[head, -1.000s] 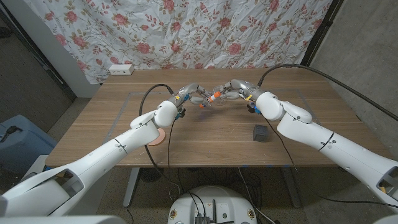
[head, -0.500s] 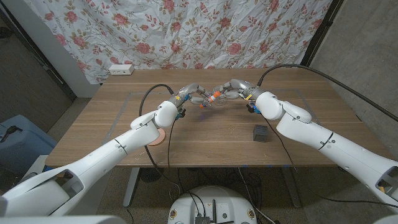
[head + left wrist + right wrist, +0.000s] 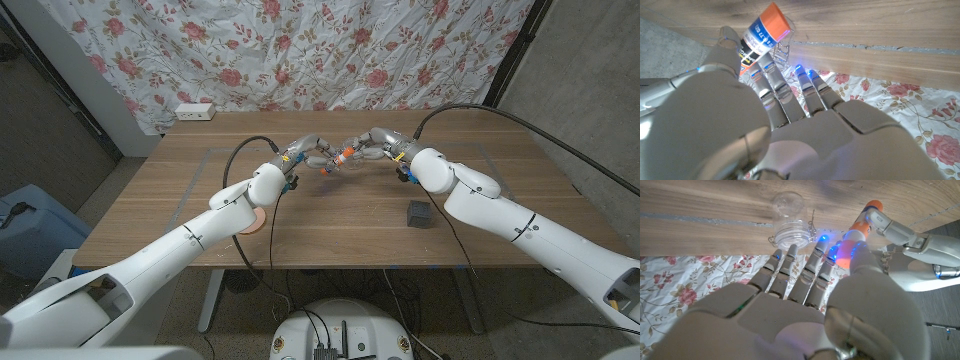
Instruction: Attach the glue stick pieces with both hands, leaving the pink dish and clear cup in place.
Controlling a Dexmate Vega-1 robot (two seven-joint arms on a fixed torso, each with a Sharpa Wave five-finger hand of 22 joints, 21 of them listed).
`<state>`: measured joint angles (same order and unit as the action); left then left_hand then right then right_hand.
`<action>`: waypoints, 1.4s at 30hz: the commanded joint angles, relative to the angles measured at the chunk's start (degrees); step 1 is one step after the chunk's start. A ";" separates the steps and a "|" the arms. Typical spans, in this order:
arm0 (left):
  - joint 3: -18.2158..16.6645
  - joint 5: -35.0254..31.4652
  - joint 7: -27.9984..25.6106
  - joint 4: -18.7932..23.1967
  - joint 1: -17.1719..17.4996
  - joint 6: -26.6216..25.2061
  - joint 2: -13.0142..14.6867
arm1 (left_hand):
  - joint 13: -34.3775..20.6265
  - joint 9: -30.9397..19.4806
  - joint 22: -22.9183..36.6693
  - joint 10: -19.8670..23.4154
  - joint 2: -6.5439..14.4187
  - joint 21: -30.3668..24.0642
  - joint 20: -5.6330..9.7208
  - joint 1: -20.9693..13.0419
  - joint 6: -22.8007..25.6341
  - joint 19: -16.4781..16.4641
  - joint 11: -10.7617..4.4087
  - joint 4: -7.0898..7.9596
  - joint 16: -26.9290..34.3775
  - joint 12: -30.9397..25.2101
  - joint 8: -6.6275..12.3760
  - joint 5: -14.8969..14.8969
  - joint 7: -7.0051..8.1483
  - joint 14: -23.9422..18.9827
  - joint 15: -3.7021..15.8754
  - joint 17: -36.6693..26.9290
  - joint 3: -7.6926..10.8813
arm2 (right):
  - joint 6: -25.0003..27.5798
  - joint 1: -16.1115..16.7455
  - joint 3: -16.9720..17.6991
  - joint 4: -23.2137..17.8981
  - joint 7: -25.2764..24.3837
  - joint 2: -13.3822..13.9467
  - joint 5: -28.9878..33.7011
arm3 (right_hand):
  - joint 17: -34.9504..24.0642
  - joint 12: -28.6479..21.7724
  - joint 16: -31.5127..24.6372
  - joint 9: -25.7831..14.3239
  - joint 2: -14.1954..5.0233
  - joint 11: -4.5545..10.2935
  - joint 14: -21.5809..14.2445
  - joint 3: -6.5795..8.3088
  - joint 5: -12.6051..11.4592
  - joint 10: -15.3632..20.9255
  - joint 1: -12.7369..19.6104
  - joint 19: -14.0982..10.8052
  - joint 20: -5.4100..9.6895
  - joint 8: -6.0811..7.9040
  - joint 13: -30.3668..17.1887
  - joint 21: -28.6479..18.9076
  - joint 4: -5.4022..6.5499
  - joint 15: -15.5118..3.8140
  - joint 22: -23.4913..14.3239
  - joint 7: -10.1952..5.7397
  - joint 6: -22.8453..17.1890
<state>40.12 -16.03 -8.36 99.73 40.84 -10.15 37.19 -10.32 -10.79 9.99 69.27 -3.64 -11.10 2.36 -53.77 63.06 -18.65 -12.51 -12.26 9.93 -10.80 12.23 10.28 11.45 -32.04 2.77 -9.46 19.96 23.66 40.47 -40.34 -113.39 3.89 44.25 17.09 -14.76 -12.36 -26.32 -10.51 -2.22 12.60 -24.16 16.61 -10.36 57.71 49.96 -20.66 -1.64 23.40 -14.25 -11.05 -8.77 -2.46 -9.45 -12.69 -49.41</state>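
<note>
The glue stick [image 3: 340, 157], white with a blue label and orange ends, hangs above the far middle of the table between my two hands. My left hand [image 3: 304, 151] pinches one end; in the left wrist view the glue stick [image 3: 761, 36] sticks out past its fingers [image 3: 771, 75]. My right hand [image 3: 376, 143] grips the other end, and the glue stick [image 3: 861, 226] shows beside its thumb. The pieces look joined in one line. The clear cup [image 3: 788, 217] lies on the table just beyond the hands. The pink dish [image 3: 250, 222] peeks out under my left forearm.
A small black block [image 3: 419, 213] sits on the table under my right arm. A white power strip [image 3: 195, 112] lies at the table's far left corner. A flowered cloth hangs behind the table.
</note>
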 commanded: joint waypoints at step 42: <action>0.39 -0.65 -0.16 -1.15 -0.73 0.55 -0.96 | -0.96 -0.31 0.10 0.14 6.22 -0.28 0.73 5.01 2.86 0.41 -0.23 2.50 0.40 -0.34 0.25 0.35 -2.53 0.30 8.54 -0.19 2.96 | -3.14 -0.72 0.61 2.99 0.60 0.45 -3.32 | -0.09 0.47 -0.25 -0.34 -0.12 -0.09 0.12 -0.72 -0.16 -1.20 -0.44 -0.06 -0.80 -0.95 0.00 0.05 0.24 -7.31 -0.31 -0.06 -0.23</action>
<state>40.39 -16.64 -8.78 98.61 40.22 -9.14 36.41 -10.32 -10.79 9.99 69.27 -3.58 -11.10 2.36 -53.71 63.06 -18.65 -12.51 -12.26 9.93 -10.80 12.11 10.39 11.43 -31.83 2.98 -9.46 19.96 21.38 40.35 -39.82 -111.22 4.06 44.68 14.29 -14.78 -12.08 -26.32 -10.54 -2.20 12.28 -24.16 16.02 -10.37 56.78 49.99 -20.34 -1.96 22.58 -14.10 -11.05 -8.50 -2.45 -9.45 -12.70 -49.42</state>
